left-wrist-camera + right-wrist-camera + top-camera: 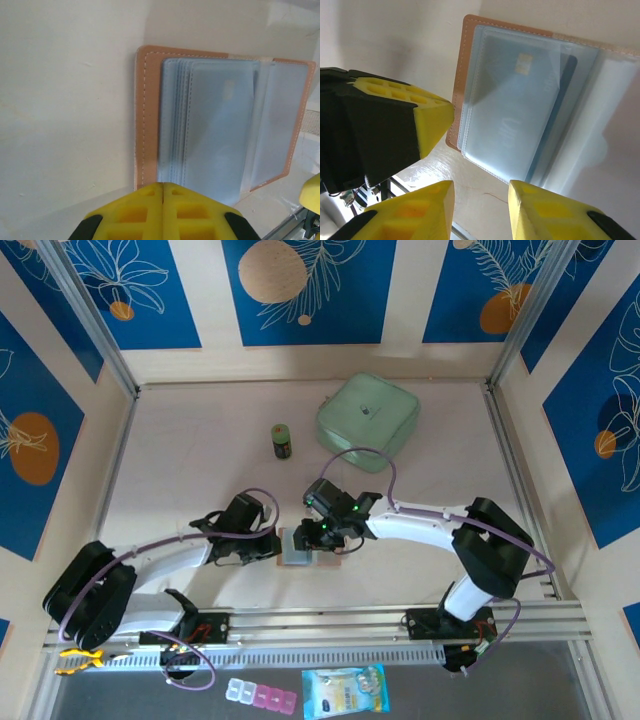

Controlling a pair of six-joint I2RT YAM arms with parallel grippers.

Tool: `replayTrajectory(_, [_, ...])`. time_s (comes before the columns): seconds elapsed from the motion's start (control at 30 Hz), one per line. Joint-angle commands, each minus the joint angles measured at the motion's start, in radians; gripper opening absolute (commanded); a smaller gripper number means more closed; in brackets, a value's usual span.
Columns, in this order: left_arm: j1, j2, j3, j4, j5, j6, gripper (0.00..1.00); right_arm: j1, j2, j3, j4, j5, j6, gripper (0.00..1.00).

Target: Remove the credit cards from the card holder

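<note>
One open card holder, one credit card visible; left fingers closed, empty; right fingers parted, empty.

The right gripper holds its jaws parted beside the open card holder, a credit card in its pocket.

Card holder is pinkish-tan leather with white stitching, and its pockets are a hazy grey-blue. The credit card inside peeks out dark teal, gold chip showing through. Left gripper and right gripper have bright yellow fingers. Mint-green zip case sits at 1 o'clock from the holder. Wall panels are deep blue with white leaf outlines and orange circles.
</note>
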Motion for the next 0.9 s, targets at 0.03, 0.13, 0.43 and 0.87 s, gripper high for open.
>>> replayTrajectory(0.03, [0.011,0.020,-0.015,0.019,0.017,-0.001,0.04,-0.014,0.025,0.011,0.010,-0.033,0.024,0.35])
replayTrajectory(0.13, [0.012,0.032,-0.019,0.025,0.019,-0.001,0.04,-0.023,0.046,0.020,0.016,-0.050,0.028,0.35])
replayTrajectory(0.43, [0.011,0.044,-0.019,0.020,0.018,-0.003,0.04,-0.035,0.086,0.045,0.025,-0.076,0.024,0.35])
replayTrajectory(0.87, [0.012,0.029,-0.030,0.003,0.015,-0.007,0.03,-0.052,0.139,0.075,0.028,-0.101,0.009,0.35])
